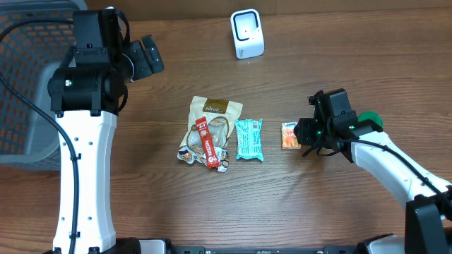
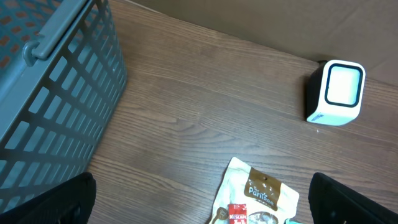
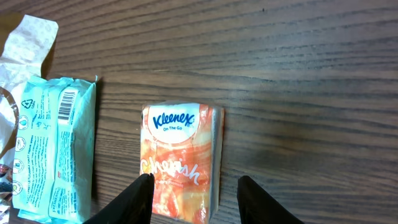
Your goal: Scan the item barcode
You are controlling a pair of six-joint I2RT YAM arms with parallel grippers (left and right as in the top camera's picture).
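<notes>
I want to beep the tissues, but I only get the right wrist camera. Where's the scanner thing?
Observer: The white scanner stands at the far back, well away from the Kleenex pack.
Operator: Is the other arm in the way?
Observer: Probably not. The left gripper is open, up beside the grey basket, apart from the scanner.
Operator: What's past the teal packet?
Observer: A beige pouch with a red bar lying on it.
</notes>
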